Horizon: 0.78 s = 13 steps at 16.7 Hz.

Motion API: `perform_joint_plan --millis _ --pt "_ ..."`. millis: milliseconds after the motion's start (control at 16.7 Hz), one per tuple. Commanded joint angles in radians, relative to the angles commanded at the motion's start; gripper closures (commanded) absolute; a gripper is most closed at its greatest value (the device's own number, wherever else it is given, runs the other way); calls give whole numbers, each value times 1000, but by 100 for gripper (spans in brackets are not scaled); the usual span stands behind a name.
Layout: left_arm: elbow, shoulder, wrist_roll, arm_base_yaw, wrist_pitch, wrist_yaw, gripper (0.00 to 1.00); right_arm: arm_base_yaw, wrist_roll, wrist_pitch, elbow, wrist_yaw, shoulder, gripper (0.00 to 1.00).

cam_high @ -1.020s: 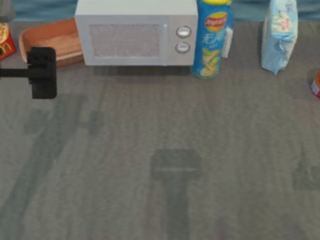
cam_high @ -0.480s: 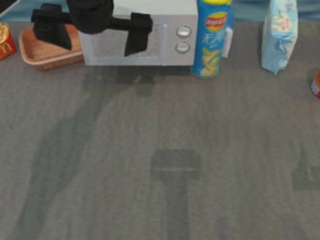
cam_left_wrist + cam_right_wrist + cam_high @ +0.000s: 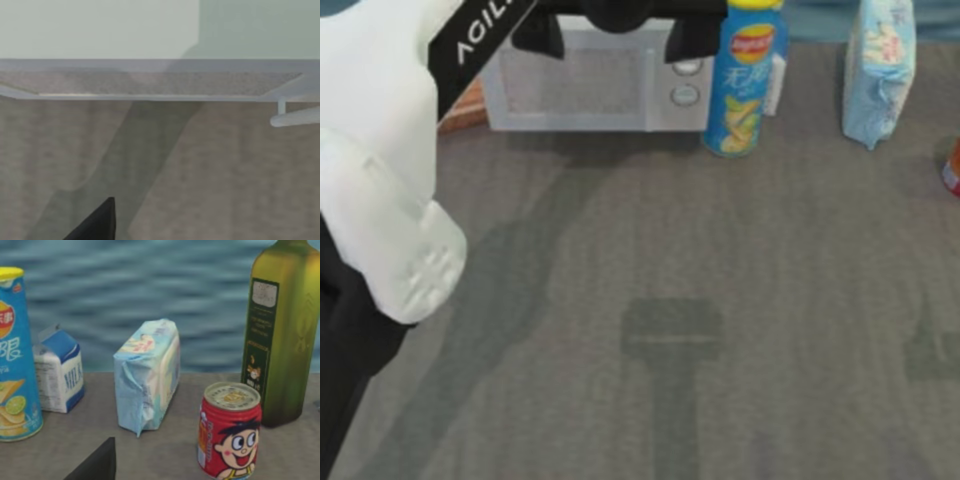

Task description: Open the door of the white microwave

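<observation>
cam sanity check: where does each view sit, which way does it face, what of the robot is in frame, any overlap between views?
Top view: above the table, looking down on the boxy white microwave and tall blue chip can; the white left arm reaches across the microwave's top.
Left wrist view: over the microwave, looking down past its mesh-windowed door to the grey table; one dark fingertip shows.
Right wrist view: low, facing the pale-blue packet and red cartoon can; one dark fingertip.
Shared: top and right wrist both show chip can and packet.

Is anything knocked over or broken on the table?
Nothing stands out. The white microwave sits square with its door shut, the chips can and red drink can stand upright, nothing spilled. The left gripper hangs over the microwave.
</observation>
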Motion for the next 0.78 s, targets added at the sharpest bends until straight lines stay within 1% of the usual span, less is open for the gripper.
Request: perform_joint_plan --millis 120,240,780 --pt "100 46 -28 -14 -5 -10 0 0 0 0 0 0 0 0" --pt "156 69 -44 -22 -4 -17 0 0 0 0 0 0 0 0" --pt "188 107 -40 -13 11 -13 0 0 0 0 0 0 0 0"
